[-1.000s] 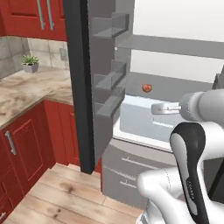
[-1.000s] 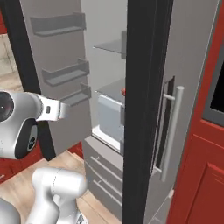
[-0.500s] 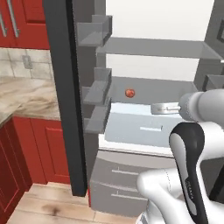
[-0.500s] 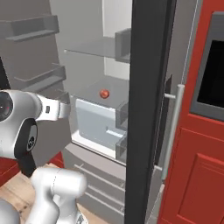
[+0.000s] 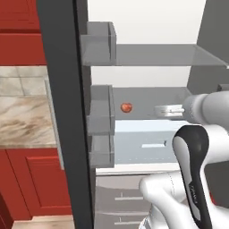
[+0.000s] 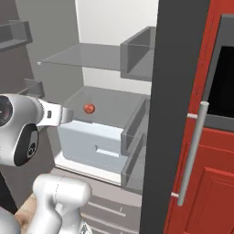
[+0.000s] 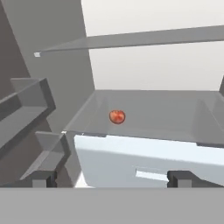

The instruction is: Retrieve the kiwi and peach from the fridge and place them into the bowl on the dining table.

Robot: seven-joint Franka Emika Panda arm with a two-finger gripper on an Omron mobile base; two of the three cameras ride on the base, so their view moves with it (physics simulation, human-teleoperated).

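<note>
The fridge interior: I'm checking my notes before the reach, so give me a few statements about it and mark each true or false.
1. The fridge stands open. True.
2. The peach lies on a glass shelf above a pale drawer. True.
3. The gripper is shut on the peach. False: its fingers stand apart, short of the shelf, holding nothing.
4. A kiwi sits beside the peach. False: the peach is the one fruit seen on that shelf.
5. The upper glass shelf carries a bowl. False: nothing is seen on it.
</note>
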